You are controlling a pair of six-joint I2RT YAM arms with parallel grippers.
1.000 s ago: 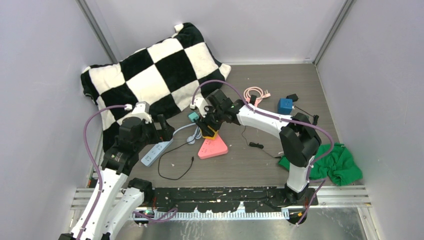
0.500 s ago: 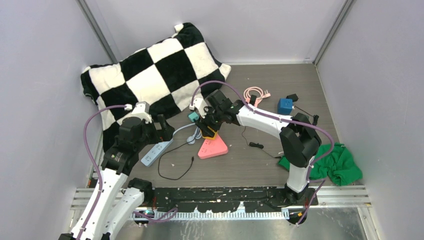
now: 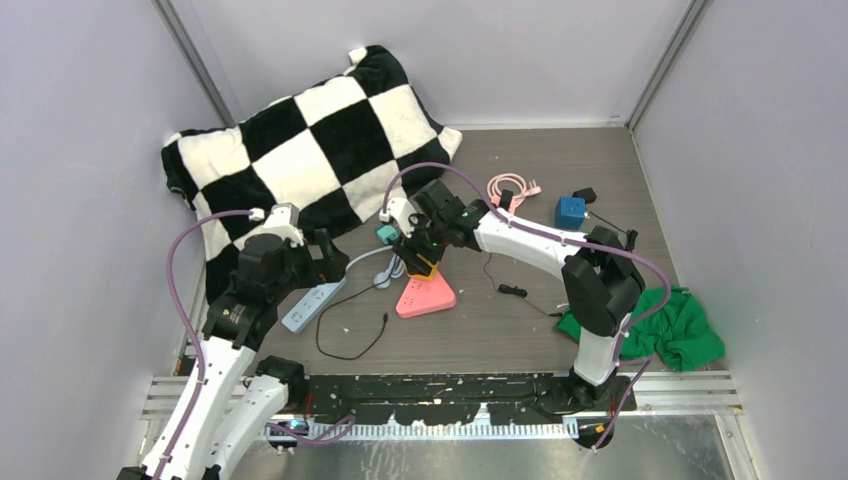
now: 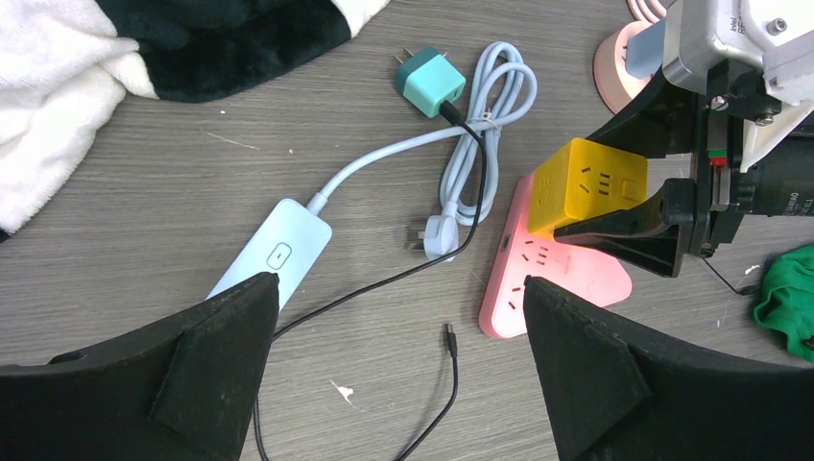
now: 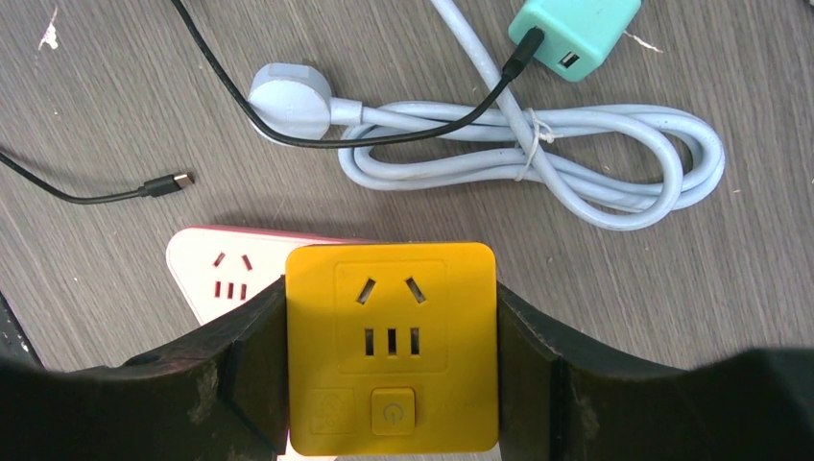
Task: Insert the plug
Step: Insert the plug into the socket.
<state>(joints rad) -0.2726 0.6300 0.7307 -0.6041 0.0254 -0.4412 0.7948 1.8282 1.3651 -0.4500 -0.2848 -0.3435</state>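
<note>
Mid-table (image 3: pixel 520 320), the cube socket adapter (image 5: pixel 392 346) sits over one corner of the multi-socket strip (image 4: pixel 538 288). Just left of them lies a bundled cord (image 5: pixel 576 168), its plug (image 5: pixel 291 99) at the near end and a USB charger (image 5: pixel 574 34) behind it. The long power strip (image 4: pixel 274 254) lies further left, the pillow (image 3: pixel 300 150) in the far-left corner, and a cloth (image 3: pixel 685 330) at the near right.

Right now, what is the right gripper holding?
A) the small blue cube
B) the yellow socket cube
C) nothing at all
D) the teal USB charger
B: the right gripper is closed against two opposite sides of the yellow socket cube, which sits over the pink power strip.
</note>
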